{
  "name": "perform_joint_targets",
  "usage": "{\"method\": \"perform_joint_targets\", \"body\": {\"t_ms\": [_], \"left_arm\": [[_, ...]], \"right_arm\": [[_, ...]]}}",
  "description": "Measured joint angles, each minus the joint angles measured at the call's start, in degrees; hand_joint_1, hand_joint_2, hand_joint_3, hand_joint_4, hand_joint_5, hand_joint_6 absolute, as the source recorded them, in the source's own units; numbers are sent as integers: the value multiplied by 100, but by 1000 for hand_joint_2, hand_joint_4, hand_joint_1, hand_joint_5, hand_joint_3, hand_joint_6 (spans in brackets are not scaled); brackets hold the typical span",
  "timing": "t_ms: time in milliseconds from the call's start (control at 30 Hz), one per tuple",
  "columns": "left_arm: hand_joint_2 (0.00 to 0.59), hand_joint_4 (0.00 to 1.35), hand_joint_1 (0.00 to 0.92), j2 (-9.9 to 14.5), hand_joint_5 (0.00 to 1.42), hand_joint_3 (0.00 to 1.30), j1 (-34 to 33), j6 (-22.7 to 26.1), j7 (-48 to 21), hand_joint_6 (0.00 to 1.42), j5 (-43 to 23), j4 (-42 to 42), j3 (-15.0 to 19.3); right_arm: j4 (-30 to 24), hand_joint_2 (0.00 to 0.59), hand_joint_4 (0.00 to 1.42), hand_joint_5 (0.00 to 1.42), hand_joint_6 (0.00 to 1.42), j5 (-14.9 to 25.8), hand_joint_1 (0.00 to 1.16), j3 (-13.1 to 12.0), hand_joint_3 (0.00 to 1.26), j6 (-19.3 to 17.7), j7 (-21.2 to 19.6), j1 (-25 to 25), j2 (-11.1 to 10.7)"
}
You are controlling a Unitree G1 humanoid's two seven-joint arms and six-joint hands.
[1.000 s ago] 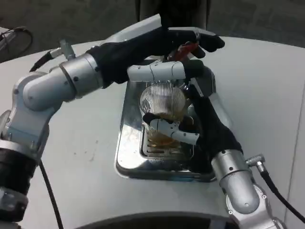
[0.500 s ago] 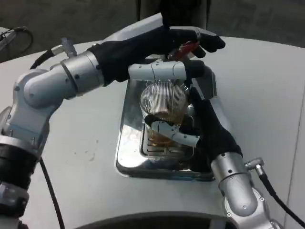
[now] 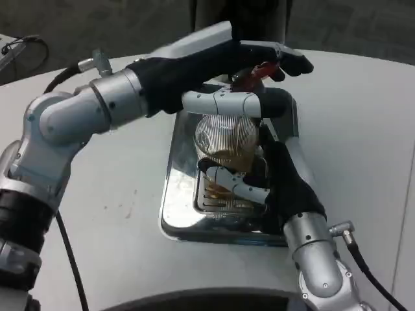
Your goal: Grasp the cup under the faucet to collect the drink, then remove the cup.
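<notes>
A clear ribbed cup [image 3: 226, 138] with amber drink in its lower part stands over the grate of a shiny steel drip tray [image 3: 176, 210]. My right hand [image 3: 272, 175] comes from below and wraps around the cup, white fingers [image 3: 235, 183] across its front. My left hand [image 3: 224, 71] reaches over from the left above the cup, its fingers lying on the red faucet lever [image 3: 256, 71]. The faucet spout is hidden under that hand.
The tray sits on a round white table [image 3: 363, 129], whose near edge curves along the bottom of the picture. A dark stand rises behind the tray at the top. Cables [image 3: 366, 272] trail from both forearms.
The whole picture has shifted slightly, so the camera moved. The left forearm sits a little higher and further right. The right hand has kept its hold on the cup.
</notes>
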Motion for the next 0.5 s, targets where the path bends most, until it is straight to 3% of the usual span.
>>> {"method": "perform_joint_targets", "body": {"t_ms": [267, 500], "left_arm": [[0, 225, 0, 0, 239, 272, -2, -10, 18, 140, -2, 41, -2], [0, 227, 0, -1, 247, 274, -2, -8, 35, 144, -6, 55, -2]], "right_arm": [[102, 217, 117, 176, 28, 12, 705, -14, 4, -172, -190, -2, 83], [173, 222, 163, 206, 57, 0, 715, 0, 94, -345, -398, 1, 218]]}}
